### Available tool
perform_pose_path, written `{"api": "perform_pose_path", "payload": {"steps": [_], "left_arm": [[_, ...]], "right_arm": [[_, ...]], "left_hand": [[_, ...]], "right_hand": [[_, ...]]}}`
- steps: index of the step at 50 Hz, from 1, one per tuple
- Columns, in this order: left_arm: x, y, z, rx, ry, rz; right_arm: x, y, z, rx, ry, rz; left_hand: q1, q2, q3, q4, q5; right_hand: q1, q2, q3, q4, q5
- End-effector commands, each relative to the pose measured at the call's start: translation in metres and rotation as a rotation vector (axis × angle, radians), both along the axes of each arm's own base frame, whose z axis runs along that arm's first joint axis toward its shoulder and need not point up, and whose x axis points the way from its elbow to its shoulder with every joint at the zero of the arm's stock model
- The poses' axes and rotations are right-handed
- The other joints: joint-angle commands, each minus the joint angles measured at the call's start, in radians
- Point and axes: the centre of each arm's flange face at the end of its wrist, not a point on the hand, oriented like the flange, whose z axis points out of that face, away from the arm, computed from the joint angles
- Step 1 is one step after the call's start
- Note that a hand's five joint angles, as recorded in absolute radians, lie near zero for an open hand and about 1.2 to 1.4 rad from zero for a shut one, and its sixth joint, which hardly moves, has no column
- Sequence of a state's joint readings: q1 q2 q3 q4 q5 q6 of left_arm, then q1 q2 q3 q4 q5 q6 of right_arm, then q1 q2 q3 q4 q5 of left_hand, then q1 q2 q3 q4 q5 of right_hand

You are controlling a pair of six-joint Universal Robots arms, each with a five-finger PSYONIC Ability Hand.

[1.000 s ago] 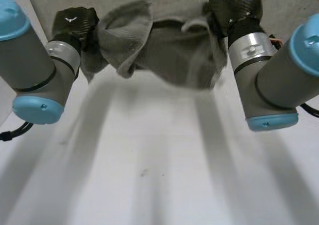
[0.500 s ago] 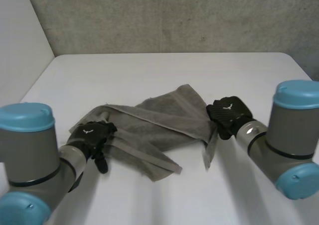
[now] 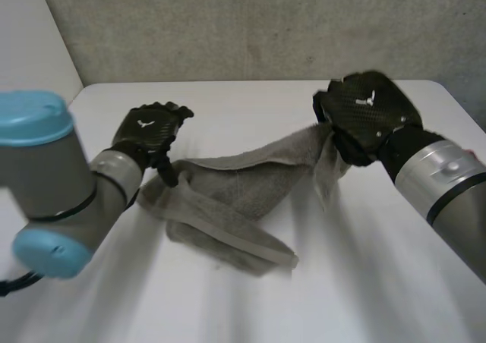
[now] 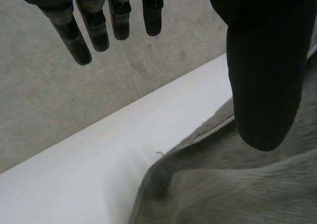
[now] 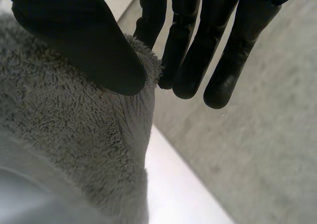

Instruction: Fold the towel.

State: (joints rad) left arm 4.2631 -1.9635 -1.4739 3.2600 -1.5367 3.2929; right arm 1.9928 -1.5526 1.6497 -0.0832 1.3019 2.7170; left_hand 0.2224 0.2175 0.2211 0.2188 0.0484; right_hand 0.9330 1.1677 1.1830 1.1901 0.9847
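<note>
We see a white table (image 3: 250, 108) whose far edge runs along a rough, speckled grey wall (image 3: 266, 24); a plain white wall (image 3: 34, 47) stands at its left side.

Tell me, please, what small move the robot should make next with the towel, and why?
Probably close the left hand on the end of the towel beside it: its fingers hang straight, clear of the cloth, while the right hand pinches the other end, raised, and the middle lies bunched on the table.
</note>
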Motion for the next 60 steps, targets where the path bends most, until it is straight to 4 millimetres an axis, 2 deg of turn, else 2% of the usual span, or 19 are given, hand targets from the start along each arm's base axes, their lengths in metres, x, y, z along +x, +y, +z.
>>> {"api": "perform_pose_path", "payload": {"steps": [1, 10, 21, 24, 26, 28, 32, 35, 37, 44, 45, 46, 47, 48, 49, 50, 53, 57, 60], "left_arm": [[-0.024, -0.035, -0.037, 0.053, -0.01, -0.07], [-0.049, -0.037, -0.088, 0.209, -0.009, -0.295], [-0.069, -0.045, -0.092, 0.191, 0.041, -0.391], [-0.072, -0.051, -0.09, 0.203, 0.086, -0.38], [-0.074, -0.053, -0.09, 0.234, 0.139, -0.375], [-0.075, -0.053, -0.09, 0.246, 0.155, -0.371], [-0.074, -0.055, -0.086, 0.239, 0.164, -0.357], [-0.07, -0.065, -0.077, 0.187, 0.171, -0.302], [-0.064, -0.075, -0.066, 0.132, 0.178, -0.247], [-0.051, -0.104, 0.019, -0.211, 0.267, -0.108], [-0.051, -0.105, 0.04, -0.282, 0.282, -0.107], [-0.051, -0.105, 0.04, -0.283, 0.282, -0.107], [-0.05, -0.105, 0.062, -0.351, 0.298, -0.103], [-0.05, -0.105, 0.062, -0.352, 0.298, -0.103], [-0.047, -0.103, 0.084, -0.417, 0.319, -0.08], [-0.043, -0.101, 0.105, -0.477, 0.348, -0.046], [-0.033, -0.093, 0.133, -0.557, 0.396, 0.033], [-0.025, -0.083, 0.134, -0.556, 0.394, 0.081], [-0.021, -0.074, 0.114, -0.513, 0.342, 0.093]], "right_arm": [[-0.001, 0.023, 0.037, -0.112, -0.049, 0.07], [-0.005, 0.032, 0.039, -0.093, -0.042, 0.085], [-0.008, 0.031, 0.028, -0.06, -0.029, 0.073], [-0.008, 0.031, 0.028, -0.058, -0.029, 0.073], [-0.008, 0.031, 0.027, -0.055, -0.027, 0.075], [-0.009, 0.03, 0.026, -0.054, -0.027, 0.067], [-0.009, 0.028, 0.026, -0.054, -0.027, 0.059], [-0.008, 0.018, 0.021, -0.038, -0.019, 0.048], [-0.01, -0.007, 0.004, 0.014, 0.005, 0.009], [0.001, -0.058, 0.002, 0.001, 0.008, -0.017], [0.005, -0.072, 0.01, -0.033, -0.01, -0.03], [0.005, -0.072, 0.01, -0.034, -0.01, -0.03], [0.008, -0.085, 0.025, -0.092, -0.041, -0.058], [0.01, -0.098, 0.047, -0.19, -0.086, -0.088], [0.01, -0.098, 0.047, -0.191, -0.086, -0.089], [0.012, -0.105, 0.07, -0.306, -0.14, -0.106], [0.014, -0.113, 0.099, -0.495, -0.234, -0.124], [0.016, -0.114, 0.105, -0.552, -0.278, -0.108], [0.015, -0.114, 0.085, -0.467, -0.255, -0.105]], "left_hand": [[0.032, 0.037, 0.034, 0.036, 0.032], [0.091, 0.096, 0.092, 0.094, 0.09], [0.27, 0.275, 0.271, 0.274, 0.269], [0.537, 0.542, 0.538, 0.541, 0.537], [0.99, 0.995, 0.991, 0.994, 0.989], [1.172, 1.177, 1.173, 1.176, 1.171], [1.174, 1.179, 1.175, 1.178, 1.173], [1.174, 1.179, 1.175, 1.178, 1.173], [1.174, 1.179, 1.175, 1.178, 1.173], [1.174, 1.179, 1.175, 1.178, 1.173], [1.174, 1.179, 1.175, 1.178, 1.173], [1.174, 1.179, 1.175, 1.178, 1.173], [1.174, 1.179, 1.175, 1.178, 1.173], [1.174, 1.179, 1.175, 1.178, 1.173], [1.174, 1.179, 1.175, 1.178, 1.173], [1.174, 1.179, 1.175, 1.178, 1.173], [1.174, 1.179, 1.175, 1.178, 1.173], [1.174, 1.179, 1.175, 1.178, 1.173], [1.174, 1.179, 1.175, 1.178, 1.173]], "right_hand": [[0.463, 0.229, 0.213, 0.206, 0.237], [0.463, 0.229, 0.213, 0.206, 0.237], [0.463, 0.229, 0.213, 0.206, 0.237], [0.463, 0.229, 0.213, 0.206, 0.237], [0.463, 0.229, 0.213, 0.206, 0.237], [0.463, 0.229, 0.213, 0.206, 0.237], [0.463, 0.229, 0.213, 0.206, 0.237], [0.463, 0.229, 0.213, 0.206, 0.237], [0.463, 0.229, 0.213, 0.206, 0.237], [0.463, 0.229, 0.213, 0.206, 0.237], [0.463, 0.229, 0.213, 0.206, 0.237], [0.463, 0.229, 0.213, 0.206, 0.237], [0.463, 0.229, 0.213, 0.206, 0.237], [0.463, 0.229, 0.213, 0.206, 0.237], [0.463, 0.229, 0.213, 0.206, 0.237], [0.463, 0.229, 0.213, 0.206, 0.237], [0.463, 0.229, 0.213, 0.206, 0.237], [0.463, 0.229, 0.213, 0.206, 0.237], [0.463, 0.229, 0.213, 0.206, 0.237]]}}
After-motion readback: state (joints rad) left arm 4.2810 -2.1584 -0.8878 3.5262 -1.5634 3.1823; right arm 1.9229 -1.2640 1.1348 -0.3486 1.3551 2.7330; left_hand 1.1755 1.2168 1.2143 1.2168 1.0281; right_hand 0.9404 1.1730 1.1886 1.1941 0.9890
